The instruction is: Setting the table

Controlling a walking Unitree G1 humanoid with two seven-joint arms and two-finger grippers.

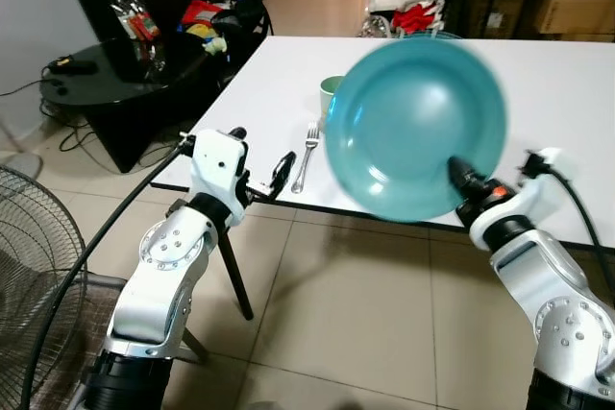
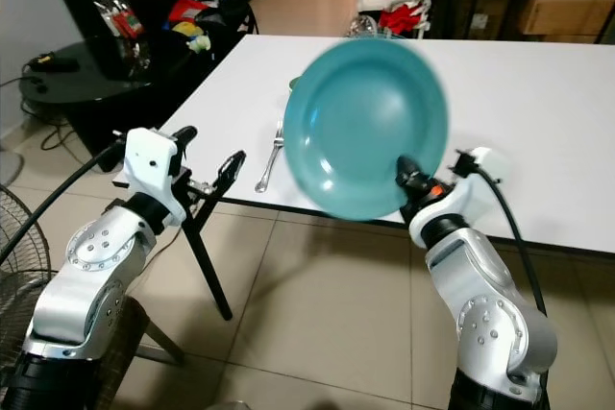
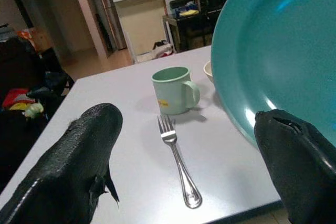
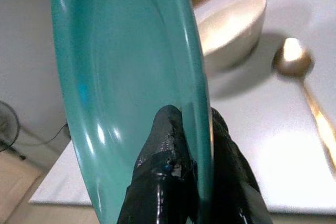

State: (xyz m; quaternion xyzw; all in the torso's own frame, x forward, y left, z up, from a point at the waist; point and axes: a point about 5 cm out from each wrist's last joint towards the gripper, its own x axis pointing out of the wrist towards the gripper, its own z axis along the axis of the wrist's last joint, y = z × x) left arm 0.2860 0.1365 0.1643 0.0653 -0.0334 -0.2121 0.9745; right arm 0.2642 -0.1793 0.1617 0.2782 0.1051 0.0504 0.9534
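Right gripper (image 4: 191, 145): nearest the camera, low on the right, before the desk's near edge; its jaws are clamped on the lower rim of the teal plate (image 1: 413, 127), one finger on each face.
Teal plate: held up on edge, hollow side toward the robot, in the air over the near part of the desk; it looks blurred, so it is likely moving; judged to be on its way to a place setting, carried by the rim so it can be tipped flat.
Left gripper (image 1: 272, 178): level with the desk's near edge on the left; jaws spread wide with nothing between them; it points at the fork, perhaps ready to steady or shift something.
Desk (image 1: 577, 93): white, mostly bare on the right.
Fork (image 3: 178, 169): lies flat near the front edge, tines pointing away, just left of where a plate would sit.
Green mug (image 3: 174, 89): upright just beyond the fork, handle toward the plate side.
Pale bowl (image 4: 231, 27): behind the plate; a gold spoon (image 4: 302, 77) lies beside it.
Next step: lower the plate flat, right of the fork.
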